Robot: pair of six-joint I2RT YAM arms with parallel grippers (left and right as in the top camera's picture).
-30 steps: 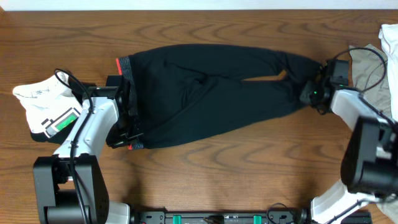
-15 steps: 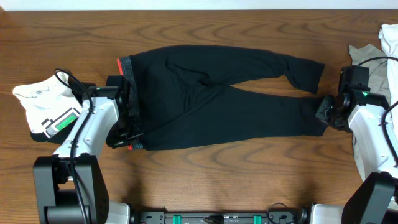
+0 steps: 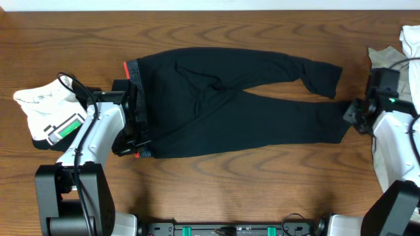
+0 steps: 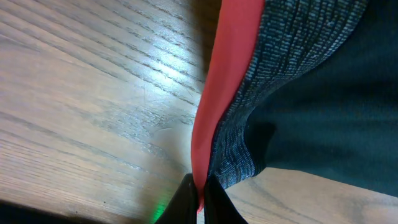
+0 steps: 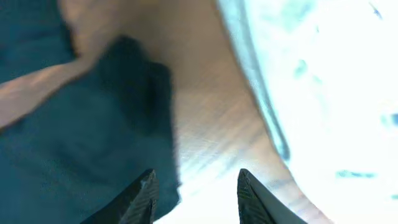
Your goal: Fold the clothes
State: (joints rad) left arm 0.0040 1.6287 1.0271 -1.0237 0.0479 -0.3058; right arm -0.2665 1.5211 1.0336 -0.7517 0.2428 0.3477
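Black pants [image 3: 230,105] lie flat across the middle of the worktop [image 3: 216,190], waistband [image 3: 132,68] to the left and both legs running right. The legs part toward the cuffs, with a thin wedge of wood showing between them. The upper leg ends farther back, the lower one nearer the front. Your left hand [image 4: 200,198] is pressed together on the front corner of the waistband. In the left wrist view its fingers [image 4: 179,202] pinch the red edge where it meets the grey knit, down close to the wood. Your right hand [image 3: 352,113] sits just beside the lower leg's cuff, at the right. In the right wrist view its fingers [image 5: 142,193] stand spread with nothing between them; the left one is over the dark cloth's edge, the other over bare wood. You cannot tell whether it touches the fabric. A white top [image 3: 36,101] with a green patch lies at the left edge, partly under the left arm. A grey-beige top [image 3: 386,60] lies at the right edge, behind the right hand.
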